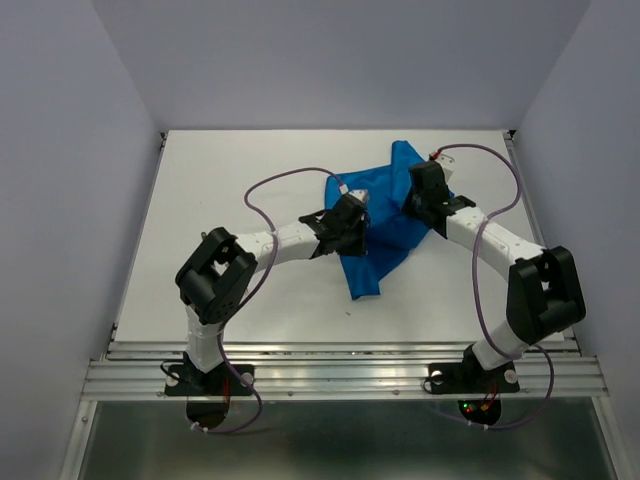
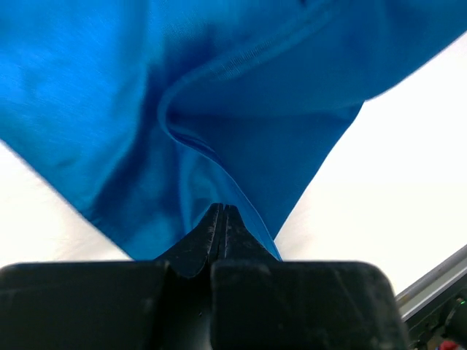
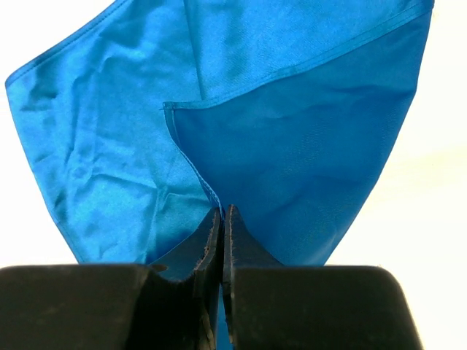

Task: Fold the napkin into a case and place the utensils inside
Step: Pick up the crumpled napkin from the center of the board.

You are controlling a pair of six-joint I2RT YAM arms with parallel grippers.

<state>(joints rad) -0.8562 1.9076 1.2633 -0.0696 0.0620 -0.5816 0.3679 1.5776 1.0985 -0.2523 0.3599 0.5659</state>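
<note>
The bright blue napkin [image 1: 385,225] hangs creased between my two grippers over the middle of the table, one corner drooping toward the near edge. My left gripper [image 1: 352,205] is shut on a hemmed edge of the napkin [image 2: 241,131]; its fingertips [image 2: 217,219] pinch the cloth. My right gripper [image 1: 425,190] is shut on another hemmed edge of the napkin [image 3: 292,146], the cloth pinched between its fingertips [image 3: 211,222]. The knife and fork are out of view. No folded case shows.
The white table [image 1: 230,200] has purple-grey walls on three sides and a metal rail [image 1: 340,375] along the near edge. Purple cables [image 1: 290,185] loop over both arms.
</note>
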